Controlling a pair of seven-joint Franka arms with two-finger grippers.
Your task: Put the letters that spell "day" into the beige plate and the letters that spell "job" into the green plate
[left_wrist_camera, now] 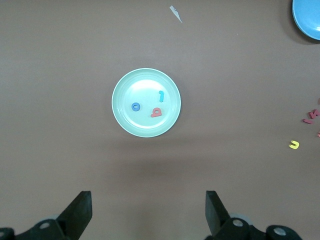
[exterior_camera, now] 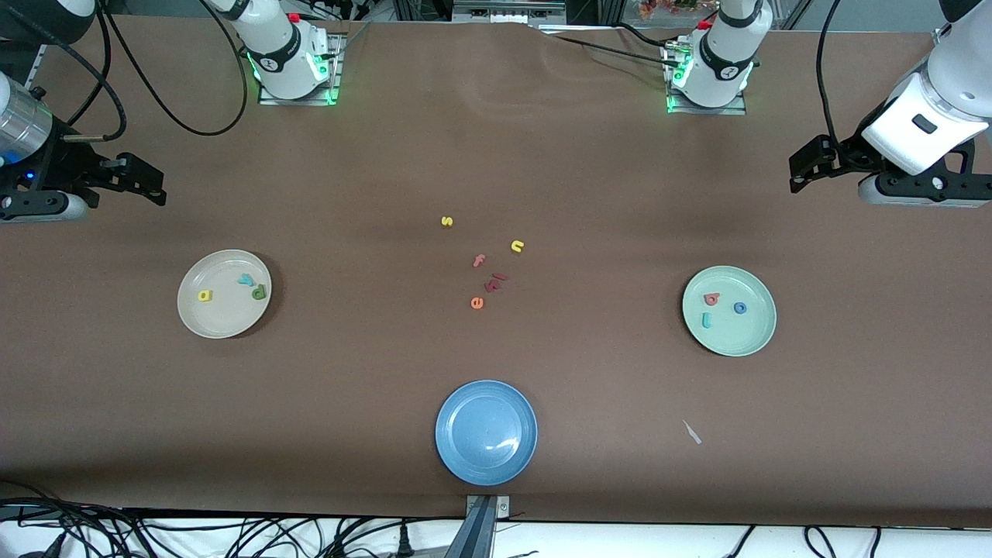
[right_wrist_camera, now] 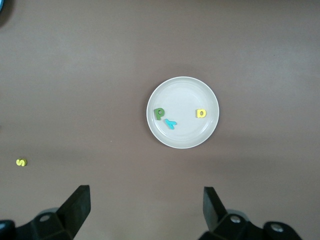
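The beige plate (exterior_camera: 221, 322) lies toward the right arm's end and holds the yellow "a" (exterior_camera: 204, 295), teal "y" (exterior_camera: 246, 279) and green "d" (exterior_camera: 259, 291). In the green plate (exterior_camera: 736, 337), toward the left arm's end, lie the red-pink "b" (exterior_camera: 711, 298), blue "o" (exterior_camera: 740, 308) and teal "j" (exterior_camera: 706, 319). My left gripper (exterior_camera: 807, 166) hangs open and empty over bare table at its own end. My right gripper (exterior_camera: 144, 178) is open and empty at the other end. The left wrist view shows the green plate (left_wrist_camera: 142, 85), the right wrist view the beige plate (right_wrist_camera: 182, 95).
Loose letters lie mid-table: yellow "s" (exterior_camera: 446, 222), yellow "n" (exterior_camera: 518, 246), pink "f" (exterior_camera: 479, 260), dark red pieces (exterior_camera: 496, 280) and orange "e" (exterior_camera: 477, 303). A blue plate (exterior_camera: 465, 457) sits close to the front camera. A small white scrap (exterior_camera: 691, 432) lies near it.
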